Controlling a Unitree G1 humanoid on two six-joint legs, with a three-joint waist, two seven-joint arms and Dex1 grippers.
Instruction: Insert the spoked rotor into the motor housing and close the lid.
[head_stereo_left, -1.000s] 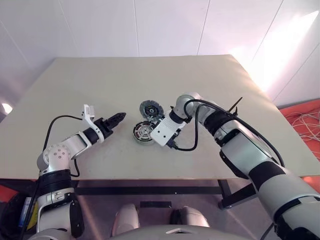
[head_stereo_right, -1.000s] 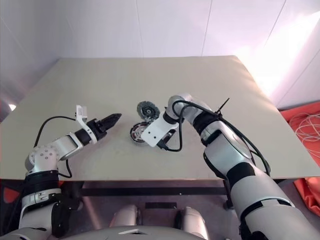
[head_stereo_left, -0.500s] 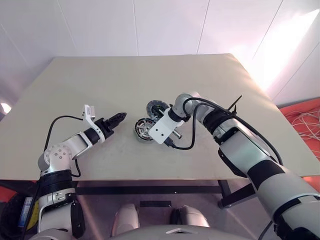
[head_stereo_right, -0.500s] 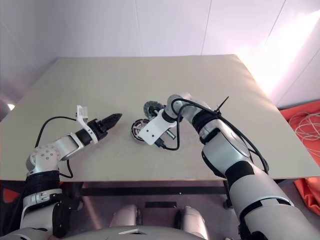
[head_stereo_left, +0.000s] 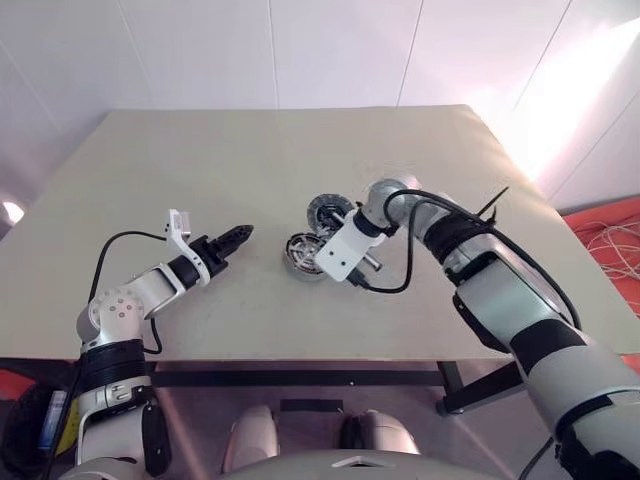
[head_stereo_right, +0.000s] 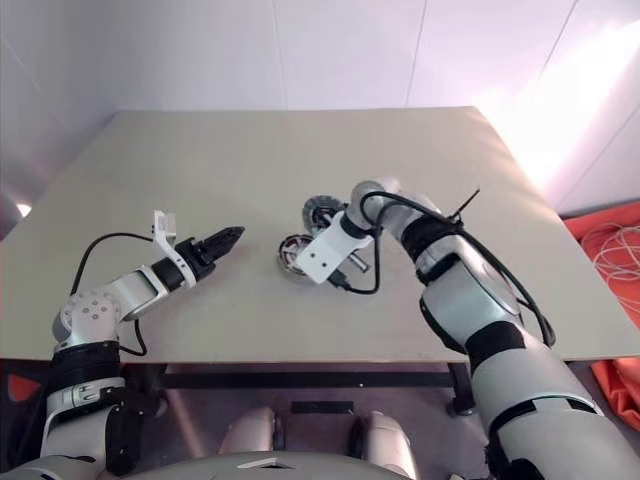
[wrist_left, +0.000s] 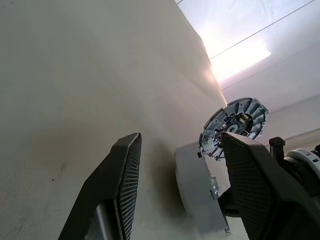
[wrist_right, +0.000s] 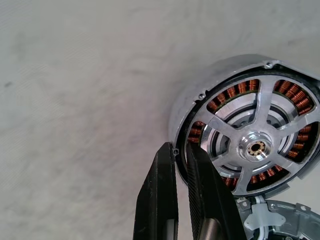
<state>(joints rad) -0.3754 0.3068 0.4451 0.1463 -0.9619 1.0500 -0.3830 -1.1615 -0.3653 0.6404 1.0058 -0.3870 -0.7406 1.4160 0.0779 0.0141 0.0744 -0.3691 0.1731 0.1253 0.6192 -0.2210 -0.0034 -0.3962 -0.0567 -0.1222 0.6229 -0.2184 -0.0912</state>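
Beige worktop, matte. White panelled wall at 12 o'clock; bright glare at 2. Orange floor, white cables at 3.

Near the middle of the counter the spoked rotor sits in the motor housing. The lid stands just behind it, toward the far edge, apparently tilted up.

The lid is cut off by the right wrist view's lower edge beside the motor housing. In the head views, the motor housing is partly hidden behind the right gripper's white body.
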